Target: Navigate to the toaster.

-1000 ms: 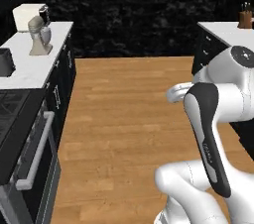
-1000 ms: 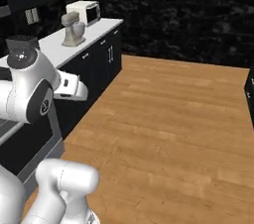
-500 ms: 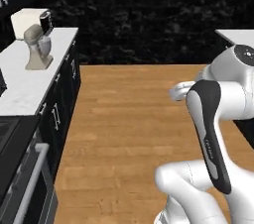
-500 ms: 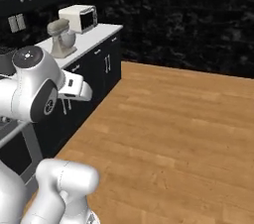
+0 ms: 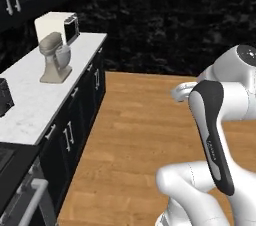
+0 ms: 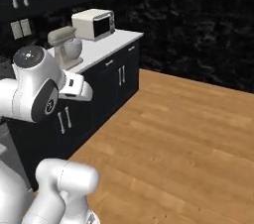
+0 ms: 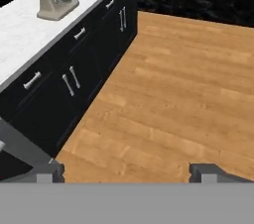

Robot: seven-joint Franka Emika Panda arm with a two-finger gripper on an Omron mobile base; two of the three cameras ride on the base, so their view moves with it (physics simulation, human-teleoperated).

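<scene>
Along the left side runs a white marble surface (image 5: 45, 95) over black cabinets (image 5: 75, 135), and right at the left edge of the left base view sits the toaster (image 5: 5, 97), a dark box cut off by the frame, on the near stretch of that surface. Farther along stands the beige stand mixer (image 5: 55, 57), and behind it, at the far end, a cream microwave (image 5: 57, 27) against the dark brick wall (image 5: 165, 20). From the right base view the mixer (image 6: 67, 47) and microwave (image 6: 93, 24) line up the same way, with the arm's white shoulder in front of the nearer part of the surface. Wooden floor (image 5: 145, 130) spreads wide to the right, open all the way to the far wall. Over on the hand view, the claw (image 7: 129, 172) points down at the floor beside the cabinet fronts, its two dark tips (image 7: 49, 171) set wide apart with nothing between them. At the top left of that view, the mixer base (image 7: 54, 0) rests on the white surface. Near left in the left base view, a silver oven handle (image 5: 30, 195) shows below the surface's end.
</scene>
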